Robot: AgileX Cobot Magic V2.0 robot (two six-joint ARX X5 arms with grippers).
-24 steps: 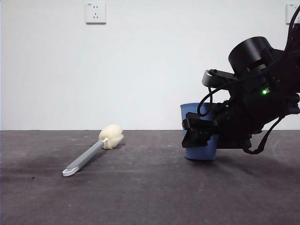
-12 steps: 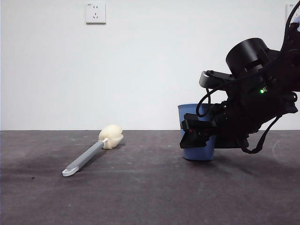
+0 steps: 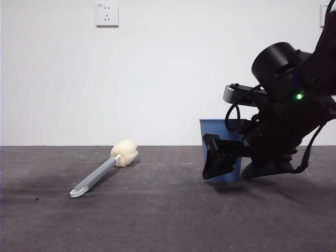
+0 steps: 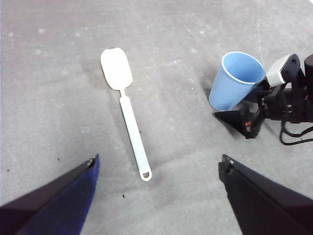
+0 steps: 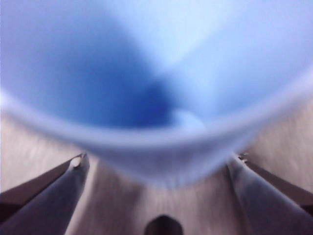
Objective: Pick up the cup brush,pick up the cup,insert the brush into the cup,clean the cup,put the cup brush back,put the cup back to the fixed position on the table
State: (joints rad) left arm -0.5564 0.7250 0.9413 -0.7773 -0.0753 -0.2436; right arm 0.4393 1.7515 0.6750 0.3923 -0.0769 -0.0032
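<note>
Standing on the table [image 3: 157, 220] toward its right side in the front view, the cup [image 3: 214, 137] is sitting blue and ribbed, mouth up, its lower part hidden behind black gripper parts. The right gripper [image 3: 223, 157] is reaching around the cup from the right, one jaw showing in front of the cup's wall; in the right wrist view the cup [image 5: 156, 98] is filling nearly the whole picture, blurred, with a jaw flanking it on each side, so the jaws are sitting spread about the cup, and whether they are pressing its wall cannot be told. In the left wrist view the cup [image 4: 234, 81] is showing its open mouth and pale rim. Well apart from it, the cup brush [image 3: 102, 169] is lying flat on the table, cream sponge head toward the back wall, grey handle with its looped end toward the camera; nothing is touching it. The left gripper [image 4: 156, 196] is hanging above the brush [image 4: 126, 110], jaws spread wide and holding nothing. On the white wall, a socket [image 3: 107, 14] is showing.
</note>
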